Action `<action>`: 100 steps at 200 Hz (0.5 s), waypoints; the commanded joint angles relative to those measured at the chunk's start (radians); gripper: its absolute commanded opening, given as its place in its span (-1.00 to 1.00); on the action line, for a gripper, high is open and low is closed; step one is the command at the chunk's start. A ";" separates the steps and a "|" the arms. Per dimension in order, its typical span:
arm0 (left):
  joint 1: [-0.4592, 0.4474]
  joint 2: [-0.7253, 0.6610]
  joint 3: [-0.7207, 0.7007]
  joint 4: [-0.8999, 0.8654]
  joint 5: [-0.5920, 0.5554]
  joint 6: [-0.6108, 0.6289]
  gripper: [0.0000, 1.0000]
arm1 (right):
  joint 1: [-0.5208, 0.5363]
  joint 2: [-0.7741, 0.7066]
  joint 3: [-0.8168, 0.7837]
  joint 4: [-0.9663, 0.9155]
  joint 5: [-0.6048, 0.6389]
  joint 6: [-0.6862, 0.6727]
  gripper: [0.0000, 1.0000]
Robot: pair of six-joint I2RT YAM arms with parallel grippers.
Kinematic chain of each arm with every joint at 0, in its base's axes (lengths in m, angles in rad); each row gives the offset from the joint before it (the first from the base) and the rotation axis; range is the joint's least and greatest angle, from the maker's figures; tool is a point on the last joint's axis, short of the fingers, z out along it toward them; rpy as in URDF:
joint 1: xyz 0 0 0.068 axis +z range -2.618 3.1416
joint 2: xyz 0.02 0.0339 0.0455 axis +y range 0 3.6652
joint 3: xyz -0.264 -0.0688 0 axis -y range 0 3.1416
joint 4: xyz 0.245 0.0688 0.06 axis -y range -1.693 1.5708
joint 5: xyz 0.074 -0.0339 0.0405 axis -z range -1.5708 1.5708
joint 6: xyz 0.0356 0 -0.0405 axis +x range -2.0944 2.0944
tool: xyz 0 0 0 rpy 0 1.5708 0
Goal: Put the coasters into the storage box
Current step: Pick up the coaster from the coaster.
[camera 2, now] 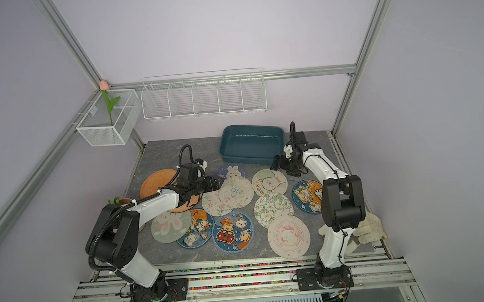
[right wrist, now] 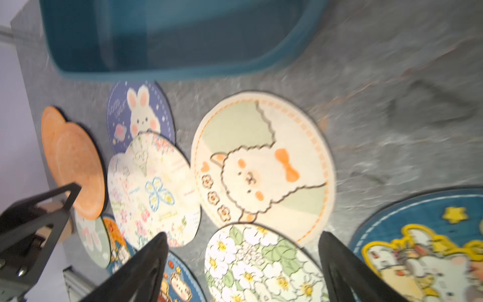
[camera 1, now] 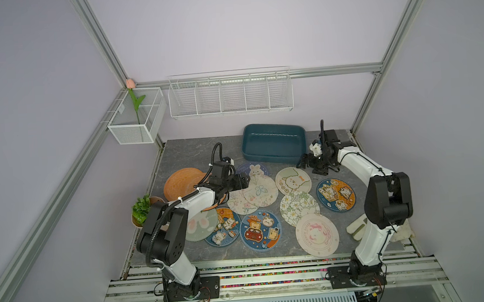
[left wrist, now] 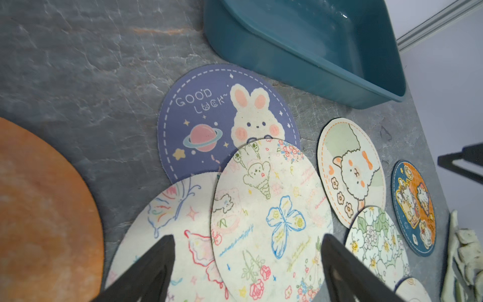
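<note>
**Both claws wide open and empty; every coaster on the surface, none in the box**

Nearest, a cream coaster with a pink print, a blue car-and-bears coaster and a pale green bunny coaster lie flat on the grey surface. White gloves sit at the near right, partly behind the right arm.

Further in, the left claw has its jaws spread wide with nothing between them. It hangs over the blue-butterfly coaster. That coaster overlaps a second cream coaster on its near left and the purple bunny coaster on its far side. Whether the fingertips touch it cannot be told. An orange coaster lies left of this claw. The white-flower coaster and the alpaca coaster lie to its right.

Farther and to the right, the right claw is also wide open and grips nothing. It hangs above the surface just beyond the alpaca coaster's far right edge, near the storage box's near right corner.

The storage box sits at the far middle of the surface, its floor bare. On the far wall hangs a white wire rack. At the far left a mesh basket holds a tulip.
</note>
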 commanded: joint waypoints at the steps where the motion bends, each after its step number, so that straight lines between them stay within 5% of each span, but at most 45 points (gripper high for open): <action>1: -0.006 0.044 0.049 0.013 0.033 -0.037 0.63 | 0.078 -0.022 -0.040 0.020 -0.032 0.042 0.83; 100: -0.018 0.202 0.214 -0.236 0.070 -0.022 0.21 | 0.273 0.132 0.009 0.046 -0.002 0.125 0.71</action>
